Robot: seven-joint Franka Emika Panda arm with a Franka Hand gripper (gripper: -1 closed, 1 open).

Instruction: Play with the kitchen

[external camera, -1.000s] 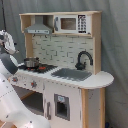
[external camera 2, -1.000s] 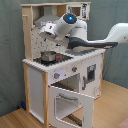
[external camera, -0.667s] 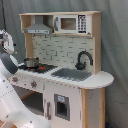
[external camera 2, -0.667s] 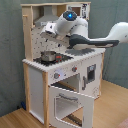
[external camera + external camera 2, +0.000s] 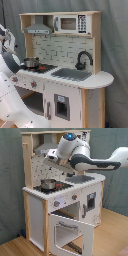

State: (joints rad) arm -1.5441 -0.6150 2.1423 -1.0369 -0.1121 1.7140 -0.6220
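Note:
The kitchen (image 5: 65, 95) is a white and light-wood toy unit with a hood (image 5: 39, 28), a microwave (image 5: 70, 23), a grey sink (image 5: 72, 74) and a black faucet (image 5: 83, 59). A small metal pot (image 5: 48, 184) sits on the black stovetop (image 5: 57, 187). The oven door (image 5: 72, 230) hangs open, below the knobs (image 5: 56, 204). My gripper (image 5: 51, 157) hovers in front of the kitchen, clear of the stovetop. In the first exterior view my white arm (image 5: 9, 47) fills the first exterior view's left edge.
A grey curtain (image 5: 114, 45) hangs behind the kitchen. The rounded counter end (image 5: 102, 79) juts out beside the sink. A wooden floor (image 5: 110, 235) lies in front of the open oven door.
My arm's upper joints have risen a little in the second exterior view, and the gripper stays in front of the kitchen. The kitchen and its open oven door have not moved.

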